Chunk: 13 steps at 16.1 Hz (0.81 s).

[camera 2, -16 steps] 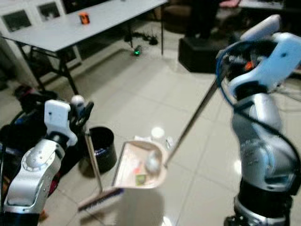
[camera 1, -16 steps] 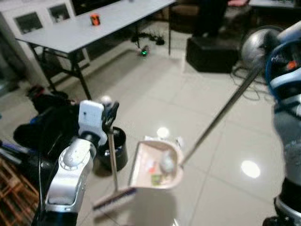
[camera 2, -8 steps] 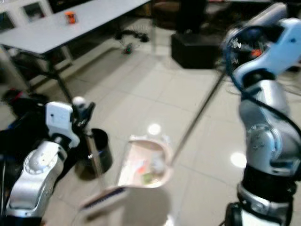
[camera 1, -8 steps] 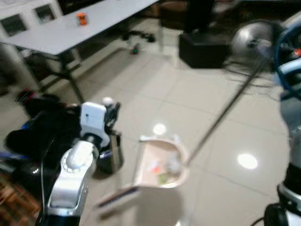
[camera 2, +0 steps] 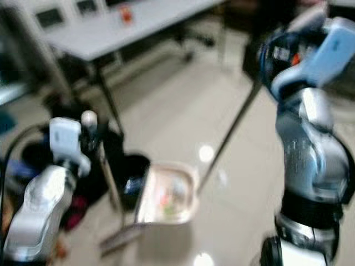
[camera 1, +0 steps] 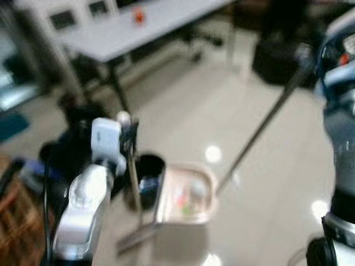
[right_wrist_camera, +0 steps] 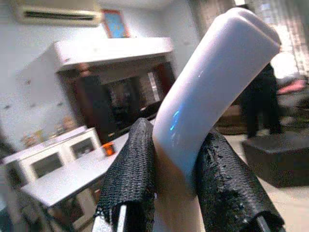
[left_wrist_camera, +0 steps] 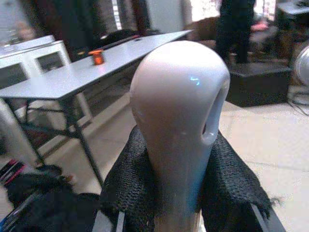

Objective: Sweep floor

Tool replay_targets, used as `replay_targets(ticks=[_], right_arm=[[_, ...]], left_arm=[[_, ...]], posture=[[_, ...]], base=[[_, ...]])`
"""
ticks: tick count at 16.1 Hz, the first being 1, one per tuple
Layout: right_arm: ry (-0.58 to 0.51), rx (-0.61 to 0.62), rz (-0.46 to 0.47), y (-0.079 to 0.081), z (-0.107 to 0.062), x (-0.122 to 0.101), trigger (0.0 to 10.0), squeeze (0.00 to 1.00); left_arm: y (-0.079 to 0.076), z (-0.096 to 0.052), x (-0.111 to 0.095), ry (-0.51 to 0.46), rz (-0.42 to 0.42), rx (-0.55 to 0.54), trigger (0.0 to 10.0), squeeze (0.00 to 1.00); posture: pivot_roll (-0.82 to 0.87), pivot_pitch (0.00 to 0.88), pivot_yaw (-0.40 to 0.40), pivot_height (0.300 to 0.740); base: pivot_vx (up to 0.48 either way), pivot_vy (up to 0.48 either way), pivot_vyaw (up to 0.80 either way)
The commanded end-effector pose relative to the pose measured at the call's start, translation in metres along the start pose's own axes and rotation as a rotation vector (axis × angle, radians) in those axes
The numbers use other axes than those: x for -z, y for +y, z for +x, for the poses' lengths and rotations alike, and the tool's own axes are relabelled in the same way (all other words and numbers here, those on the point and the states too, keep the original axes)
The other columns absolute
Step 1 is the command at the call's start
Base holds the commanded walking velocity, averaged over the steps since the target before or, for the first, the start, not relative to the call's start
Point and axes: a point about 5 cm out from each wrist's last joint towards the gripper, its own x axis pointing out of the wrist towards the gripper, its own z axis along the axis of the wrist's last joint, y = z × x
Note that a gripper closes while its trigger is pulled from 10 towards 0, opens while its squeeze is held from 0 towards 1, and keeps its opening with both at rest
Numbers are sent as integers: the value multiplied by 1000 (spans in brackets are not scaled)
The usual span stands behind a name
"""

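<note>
My left gripper (camera 1: pixel 128 137) is shut on the thin broom handle (camera 1: pixel 132 172), whose rounded pale top (left_wrist_camera: pixel 178 106) sticks up between the black fingers (left_wrist_camera: pixel 129 193). The broom head (camera 1: pixel 136 239) hangs low by the floor. A pinkish dustpan (camera 1: pixel 186 194) holds a few coloured scraps and hovers beside a black bin (camera 1: pixel 148 170), its left edge at the bin's rim. Its long grey pole (camera 1: pixel 260 133) runs up to my right gripper (camera 2: pixel 272 55), which is shut on the pole's white curved end (right_wrist_camera: pixel 207 96).
A grey folding table (camera 1: pixel 150 27) with a small orange object (camera 1: pixel 137 15) stands at the back. Dark bags (camera 1: pixel 69 152) lie on the floor to the left of the bin. A black box (camera 1: pixel 277 61) sits at the far right, a person (left_wrist_camera: pixel 236 24) standing behind it.
The whole picture has swung and blurred, so the camera moved. Both grippers keep their hold. The dustpan now sits closer to the black bin.
</note>
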Motion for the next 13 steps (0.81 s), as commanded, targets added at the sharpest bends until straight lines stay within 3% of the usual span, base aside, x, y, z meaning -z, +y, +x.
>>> replay_targets(ticks=[1, 11, 13], right_arm=[[-46, -62, 47, 15, 4, -8, 10000, 0], [-81, -28, 60, 6, 5, -12, 10000, 0], [-84, -25, 22, 4, 6, -14, 10000, 0]], left_arm=[[10, -2, -7, -21, 38, -31, 10000, 0], [11, -6, -4, -6, 27, -58, 10000, 0], [10, -6, -2, -1, 8, -72, 10000, 0]], posture=[[0, 0, 57, 740], [-1, 0, 51, 740], [-6, 0, 50, 740]], base=[[428, 0, 581], [420, 0, 58], [0, 0, 0]])
